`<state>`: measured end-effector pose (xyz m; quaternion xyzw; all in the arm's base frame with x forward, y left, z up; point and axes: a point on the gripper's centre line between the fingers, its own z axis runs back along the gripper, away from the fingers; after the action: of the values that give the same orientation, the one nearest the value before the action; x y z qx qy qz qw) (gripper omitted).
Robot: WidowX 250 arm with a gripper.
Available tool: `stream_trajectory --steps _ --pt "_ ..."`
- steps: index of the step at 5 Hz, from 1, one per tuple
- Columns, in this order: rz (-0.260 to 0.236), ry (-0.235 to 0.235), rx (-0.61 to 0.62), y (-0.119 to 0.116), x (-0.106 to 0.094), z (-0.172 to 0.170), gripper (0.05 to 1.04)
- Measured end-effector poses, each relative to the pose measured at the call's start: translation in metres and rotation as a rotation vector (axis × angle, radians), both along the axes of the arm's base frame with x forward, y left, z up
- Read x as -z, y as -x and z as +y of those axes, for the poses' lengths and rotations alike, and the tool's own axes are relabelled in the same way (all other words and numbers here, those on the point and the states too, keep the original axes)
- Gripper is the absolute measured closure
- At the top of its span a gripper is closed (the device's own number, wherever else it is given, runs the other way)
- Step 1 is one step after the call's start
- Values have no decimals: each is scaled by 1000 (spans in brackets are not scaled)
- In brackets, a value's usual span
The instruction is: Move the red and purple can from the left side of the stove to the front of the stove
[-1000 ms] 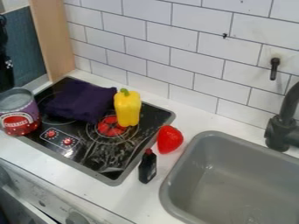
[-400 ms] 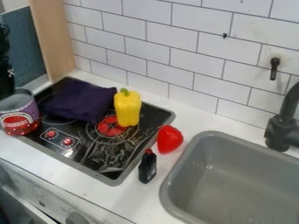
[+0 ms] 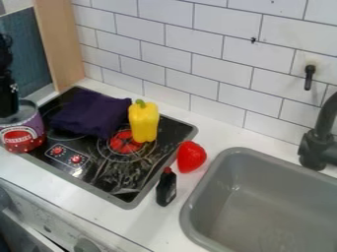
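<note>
Gripper (image 3: 9,109): far left of the scene, hanging down with its lower end at the can's mouth; whether it is spread or closed, and whether it grasps anything, cannot be told.
Can (image 3: 22,136): upright at the left edge of the cooktop (image 3: 117,179), its open top facing up, its purple and red label toward the near side.
Gripper to can: lower end overlaps the far left part of the can's rim in this view; whether it lies inside the mouth, touches the rim or stands behind it is unclear.
Long axes: both roughly vertical, the can's just to the right of the gripper's.
Dark cloth (image 3: 92,114): bunched on the far part of the cooktop, right of the can.
Yellow pepper (image 3: 144,123): upright, just right of the cloth.
Red toy strawberry (image 3: 191,156): on the counter (image 3: 125,227), between cooktop and sink (image 3: 189,222).
Black bottle (image 3: 166,189): nearer than the strawberry, beside the cooktop's right edge.
</note>
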<state>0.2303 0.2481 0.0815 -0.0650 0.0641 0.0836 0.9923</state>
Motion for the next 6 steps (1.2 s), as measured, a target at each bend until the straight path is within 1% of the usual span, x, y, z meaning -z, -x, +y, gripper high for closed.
stream_trajectory --steps 1,2,3,4,5,6 --pt "-11 4 -5 -2 3 0 81" --pt "-51 62 -20 -9 8 -5 81" --pt "-120 164 -101 -12 12 -4 81" --pt "-132 245 -175 -12 15 -18 81" --pt "-111 357 -209 3 14 -56 81" --pt "-75 510 -167 23 12 -104 81"
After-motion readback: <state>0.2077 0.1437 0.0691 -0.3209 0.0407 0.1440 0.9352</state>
